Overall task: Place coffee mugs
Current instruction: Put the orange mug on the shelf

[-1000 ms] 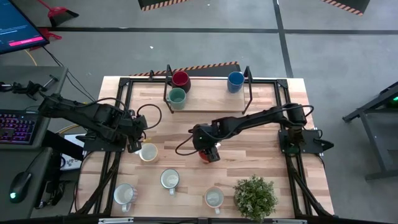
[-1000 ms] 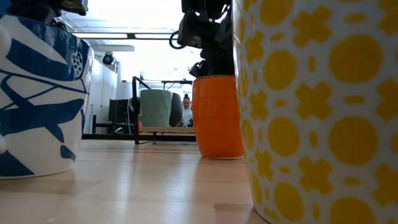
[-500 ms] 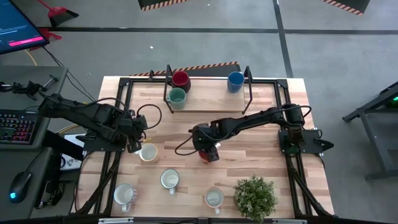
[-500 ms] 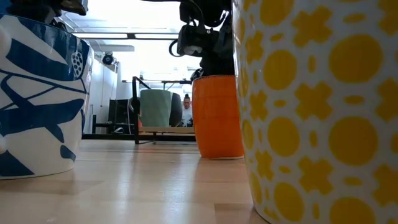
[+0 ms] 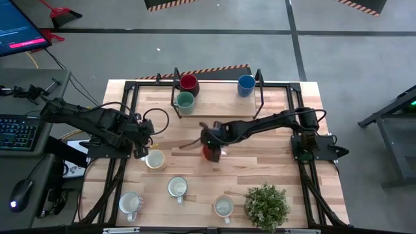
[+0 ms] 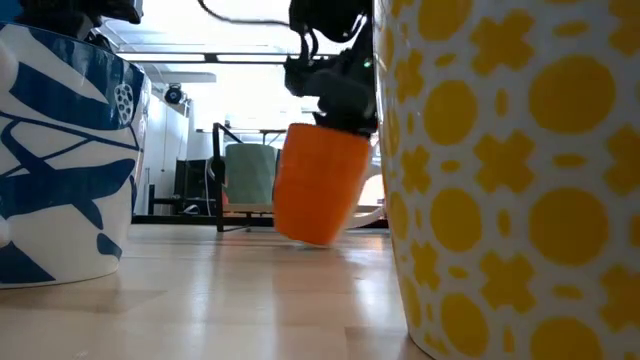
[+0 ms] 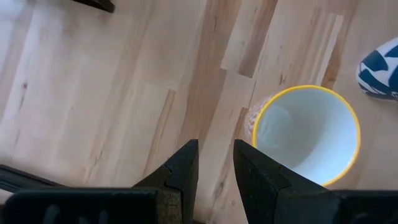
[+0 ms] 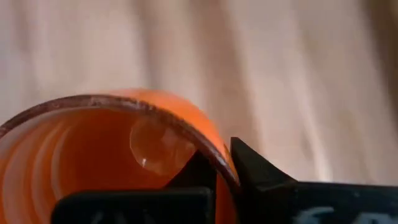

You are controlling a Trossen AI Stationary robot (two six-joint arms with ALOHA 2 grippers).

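My right gripper [image 5: 211, 144] is shut on the orange mug [image 6: 315, 185] above the middle of the table. The dark red [image 5: 188, 82], teal [image 5: 184, 101] and blue [image 5: 246, 84] mugs stand on a raised wooden shelf at the far side. Several white mugs stand near the front, one with a yellow rim [image 5: 155, 159]. My left gripper [image 7: 215, 163] hovers just left of that mug [image 7: 305, 134], empty, with a narrow gap between its fingers. My right gripper pinches the orange mug's rim wall [image 8: 219, 163], one finger inside the mug and one outside. The fingers come from above, pointing down. The mug is below them, tilted, its base [image 6: 300, 232] swung to one side.
A green potted plant [image 5: 266, 205] stands at the front right. A black metal frame [image 5: 260, 91] holds the shelf and runs around the table. A blue-patterned mug [image 6: 60, 160] and a yellow-patterned mug [image 6: 520, 180] stand close to the low camera. Bare wood lies between the shelf and the front mugs.
My right gripper has gone a little toward the table's far edge, still shut on the orange mug. The mug stood upright on the table a second ago. It is now tipped.
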